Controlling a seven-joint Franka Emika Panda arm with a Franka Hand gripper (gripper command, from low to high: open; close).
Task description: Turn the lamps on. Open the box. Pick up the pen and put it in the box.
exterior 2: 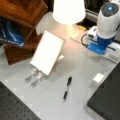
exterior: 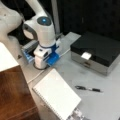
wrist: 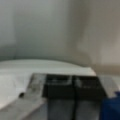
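Note:
The lamp [exterior 2: 68, 11] glows bright white at the top of a front view, and its shade [exterior: 6, 57] shows at the left edge of a front view. The box [exterior: 96, 51] stands closed, black lid down and white tag [exterior 2: 98, 77] at its front. The black pen [exterior: 88, 88] [exterior 2: 67, 88] lies flat on the grey table between the box and the notebook. My gripper [exterior: 40, 64] points down at the table's back edge, far from the pen and the box. In the wrist view its black fingers [wrist: 60, 87] meet over a white rounded surface [wrist: 37, 66]. It holds nothing.
A white spiral-bound notebook [exterior: 56, 96] [exterior 2: 47, 52] lies near the pen. A brown wooden shelf [exterior: 13, 95] [exterior 2: 21, 15] stands beside it. A blue-rimmed tray [exterior: 28, 51] sits behind the arm's hand. A white cable [exterior: 37, 75] runs along the table.

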